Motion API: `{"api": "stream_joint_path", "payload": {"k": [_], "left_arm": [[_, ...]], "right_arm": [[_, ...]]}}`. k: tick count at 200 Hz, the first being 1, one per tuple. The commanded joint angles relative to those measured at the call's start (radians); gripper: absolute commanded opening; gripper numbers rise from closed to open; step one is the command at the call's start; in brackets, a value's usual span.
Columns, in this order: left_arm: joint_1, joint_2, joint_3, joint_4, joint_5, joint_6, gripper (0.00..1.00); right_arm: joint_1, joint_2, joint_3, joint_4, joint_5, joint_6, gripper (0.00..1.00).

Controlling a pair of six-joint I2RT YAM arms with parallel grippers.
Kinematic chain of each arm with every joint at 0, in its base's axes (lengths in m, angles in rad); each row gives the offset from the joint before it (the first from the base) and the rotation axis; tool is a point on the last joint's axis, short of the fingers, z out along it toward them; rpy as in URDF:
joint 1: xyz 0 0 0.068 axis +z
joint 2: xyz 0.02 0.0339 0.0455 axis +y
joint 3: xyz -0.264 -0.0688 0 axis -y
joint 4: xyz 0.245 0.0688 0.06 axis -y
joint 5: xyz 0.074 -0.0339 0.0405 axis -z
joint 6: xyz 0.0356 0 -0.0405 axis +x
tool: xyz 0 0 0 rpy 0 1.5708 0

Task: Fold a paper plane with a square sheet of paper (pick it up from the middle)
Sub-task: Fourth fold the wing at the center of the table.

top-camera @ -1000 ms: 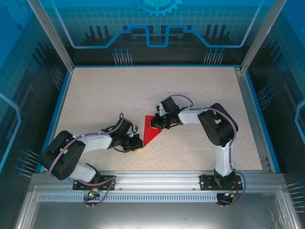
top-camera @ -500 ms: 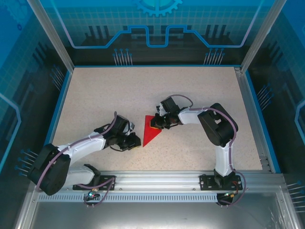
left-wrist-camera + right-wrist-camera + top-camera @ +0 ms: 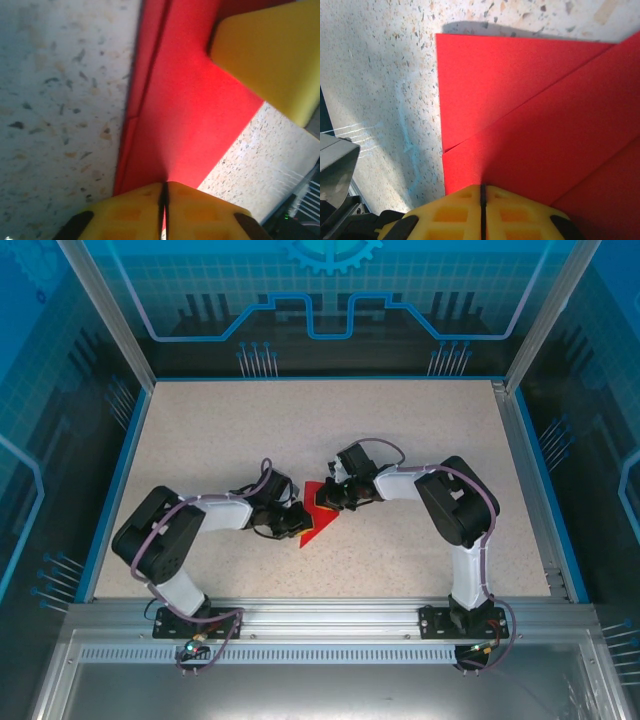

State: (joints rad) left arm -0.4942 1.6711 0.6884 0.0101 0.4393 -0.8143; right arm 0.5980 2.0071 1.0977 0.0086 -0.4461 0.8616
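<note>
One square sheet of paper (image 3: 316, 529), bright red and already folded into a narrow triangle, lies flat on the speckled bench (image 3: 220, 430) just short of its middle, toward 6 o'clock. Its longest point aims at about 7 o'clock.

Two arms work on it, one end effector each. The left end effector (image 3: 298, 524) reaches in from 9 o'clock and meets the sheet's lower part. In the left wrist view its two yellow pads are pressed together with only a thin dark seam between them, and the red paper narrows down to meet their tips; whether a layer is pinched in that seam cannot be told. One yellow finger (image 3: 270, 55) of the other arm sits on the paper at 1 o'clock in that view.

The right end effector (image 3: 328, 504) comes in from 3 o'clock and rests on the sheet's upper part. In the right wrist view its pads are likewise together, tips against the red surface. Two diagonal flap edges cross the paper there, so three overlapping red panels can be counted, with one square corner at 11 o'clock.
</note>
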Motion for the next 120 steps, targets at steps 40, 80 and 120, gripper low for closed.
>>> {"api": "stream_joint_path", "payload": {"k": [40,80,120], "left_arm": [[-0.001,0.039,-0.104,-0.053,-0.066,0.025,0.0],[-0.001,0.039,-0.111,-0.042,-0.065,0.027,0.0],[0.0,0.03,-0.094,-0.074,-0.072,0.045,0.0]], "right_arm": [[0.009,-0.02,0.07,-0.087,0.053,-0.046,0.11],[0.031,-0.055,0.071,-0.066,-0.001,-0.075,0.1],[0.054,-0.038,0.019,-0.041,0.018,-0.04,0.09]]}}
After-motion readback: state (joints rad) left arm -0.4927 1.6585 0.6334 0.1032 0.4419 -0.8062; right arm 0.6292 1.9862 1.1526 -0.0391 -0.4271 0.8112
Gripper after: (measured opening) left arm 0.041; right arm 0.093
